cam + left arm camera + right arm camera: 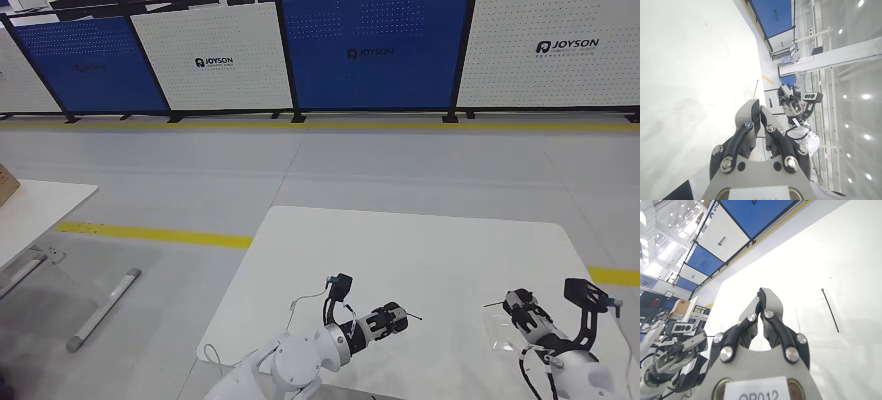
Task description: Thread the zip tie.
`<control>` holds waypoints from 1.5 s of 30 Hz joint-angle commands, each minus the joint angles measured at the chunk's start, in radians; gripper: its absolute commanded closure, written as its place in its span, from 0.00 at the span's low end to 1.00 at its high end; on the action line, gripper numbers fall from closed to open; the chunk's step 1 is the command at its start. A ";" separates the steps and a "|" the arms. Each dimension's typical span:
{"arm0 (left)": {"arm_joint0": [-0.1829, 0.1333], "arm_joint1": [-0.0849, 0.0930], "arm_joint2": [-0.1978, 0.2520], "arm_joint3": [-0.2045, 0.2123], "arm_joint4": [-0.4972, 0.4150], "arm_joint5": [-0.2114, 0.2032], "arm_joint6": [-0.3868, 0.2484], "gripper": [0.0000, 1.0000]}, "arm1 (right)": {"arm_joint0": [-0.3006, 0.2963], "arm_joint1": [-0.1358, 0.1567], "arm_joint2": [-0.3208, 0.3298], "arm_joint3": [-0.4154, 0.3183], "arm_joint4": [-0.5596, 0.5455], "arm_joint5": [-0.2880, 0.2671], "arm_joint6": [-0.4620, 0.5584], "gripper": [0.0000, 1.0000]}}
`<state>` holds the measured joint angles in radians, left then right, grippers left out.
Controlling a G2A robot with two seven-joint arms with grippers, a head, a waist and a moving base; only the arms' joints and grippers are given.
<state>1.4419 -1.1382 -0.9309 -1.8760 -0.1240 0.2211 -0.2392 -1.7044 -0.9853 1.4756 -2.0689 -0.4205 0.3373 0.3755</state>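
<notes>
Left pincer: the left pincer (759, 105) hung well above the near part of the table, its two fingers pressed together on the end of a thin black strap.
Held zip tie: the held zip tie (756, 88) stuck straight out past the left pincer's tips, its small head at the far end, clear of the table top.
Right pincer: the right pincer (760, 292) was across from the left one, well apart from it. Its fingers were closed against each other, and I could not make out anything between them.
Loose zip tie: the loose zip tie (830, 310) lay flat and straight on the table near the right pincer, off to one side of its tips and not touching them.
Clear patch: something clear and crinkled (498, 336) lay on the table just beside the right pincer; I could not tell what it was.
Table: the table (420, 250) was plain white with rounded corners, and bright under the lights.
Floor: the grey floor (300, 165) ran beyond the pincers, with a yellow line (150, 235) crossing it behind the table.
Panels: a row of blue and white pegboard panels (375, 55) in black frames closed the far side of the room.
Other table: a second white table (40, 205) stood far off on the left pincer's side.
Box: a cardboard box (679, 308) sat on it.
</notes>
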 commanded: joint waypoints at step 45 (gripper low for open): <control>-0.011 -0.005 0.022 0.002 0.012 -0.009 -0.006 1.00 | -0.075 -0.033 -0.077 0.101 0.209 -0.370 -0.087 1.00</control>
<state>1.4306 -1.1431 -0.9084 -1.8738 -0.1124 0.2123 -0.2451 -1.7852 -1.0170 1.4087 -1.9696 -0.2048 -0.0357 0.2829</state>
